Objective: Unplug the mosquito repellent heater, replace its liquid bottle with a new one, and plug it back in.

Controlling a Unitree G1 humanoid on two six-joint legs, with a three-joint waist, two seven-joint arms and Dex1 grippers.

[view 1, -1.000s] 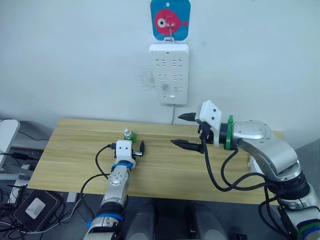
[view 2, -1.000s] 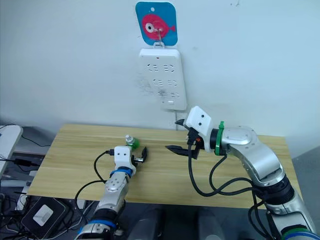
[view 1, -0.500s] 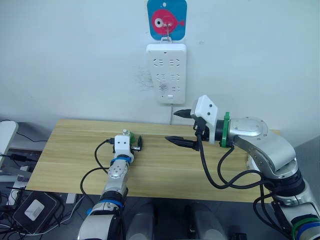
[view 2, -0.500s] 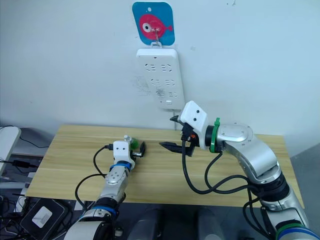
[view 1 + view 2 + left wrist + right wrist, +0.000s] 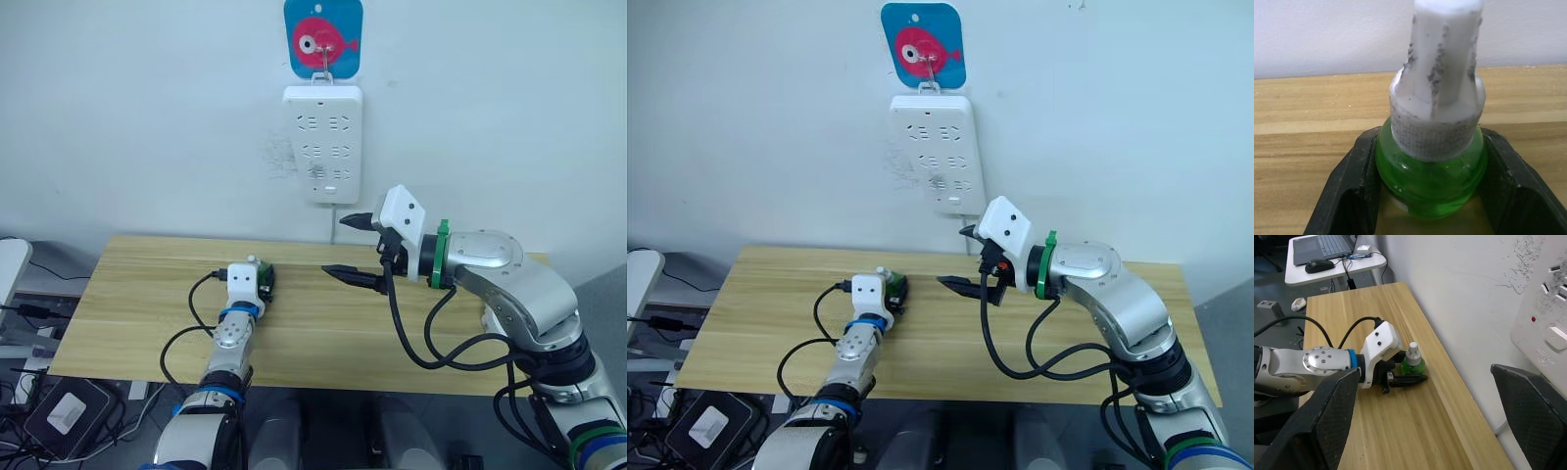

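Your left gripper (image 5: pixel 1430 196) is clamped on the new one (image 5: pixel 1432 166) (white cap on); lift straight up, keeping it upright.

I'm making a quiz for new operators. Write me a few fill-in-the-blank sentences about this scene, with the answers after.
1. The left gripper has its fingers around a green bottle with a ____ cap.
2. The bottle stands on the wooden ____.
3. The right gripper hangs in the air with its fingers ____.
4. The white power strip hangs on the wall below a picture of a pink ____.

Missing words: white; table; open; fish
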